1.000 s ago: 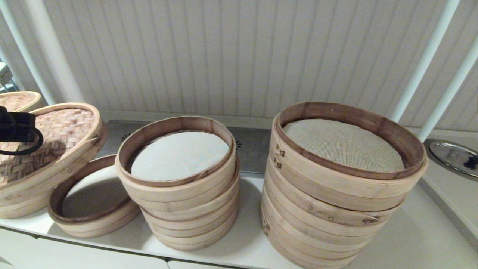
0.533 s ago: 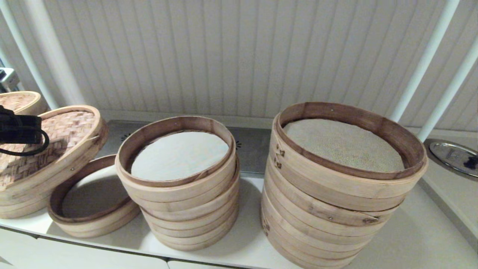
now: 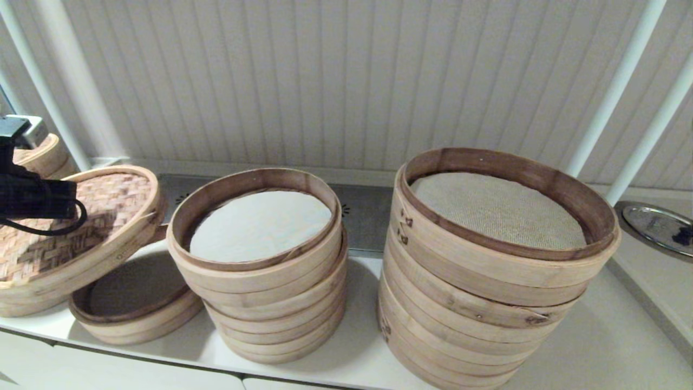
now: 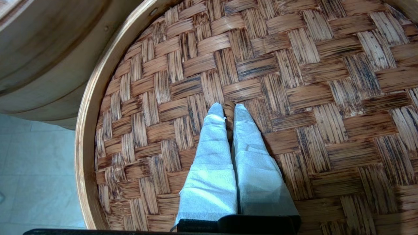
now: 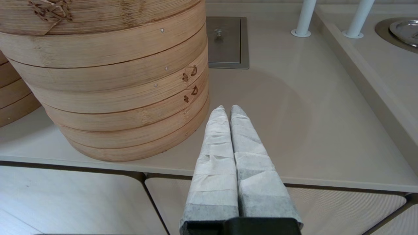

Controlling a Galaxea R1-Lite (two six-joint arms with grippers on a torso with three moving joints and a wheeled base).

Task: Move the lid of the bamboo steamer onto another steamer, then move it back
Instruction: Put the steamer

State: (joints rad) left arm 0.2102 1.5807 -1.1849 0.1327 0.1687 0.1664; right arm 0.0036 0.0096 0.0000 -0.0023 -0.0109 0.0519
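Observation:
The bamboo steamer lid [image 3: 111, 214], with its pinkish-brown weave and pale band, hangs tilted at the far left, its right edge over the low single steamer [image 3: 143, 317]. My left gripper [image 4: 228, 109] is shut on the lid's small centre loop handle [image 4: 229, 114]; the weave [image 4: 294, 81] fills that view. The other steamer [image 3: 260, 265], a medium stack with a dark inner rim and a white liner [image 3: 260, 225], stands uncovered just right of the lid. My right gripper [image 5: 226, 109] is shut on nothing, low over the counter's front edge.
A wider, taller stack [image 3: 487, 303] with a beige mesh liner stands right of centre, close to the right gripper. A second woven lid [image 3: 46, 154] sits behind at far left. White posts [image 3: 612, 97] and a metal dish [image 3: 658, 227] lie at the right.
The left gripper has carried the lid to the right and a little down. It now overhangs the low steamer and sits closer to the medium stack. The right arm has not moved.

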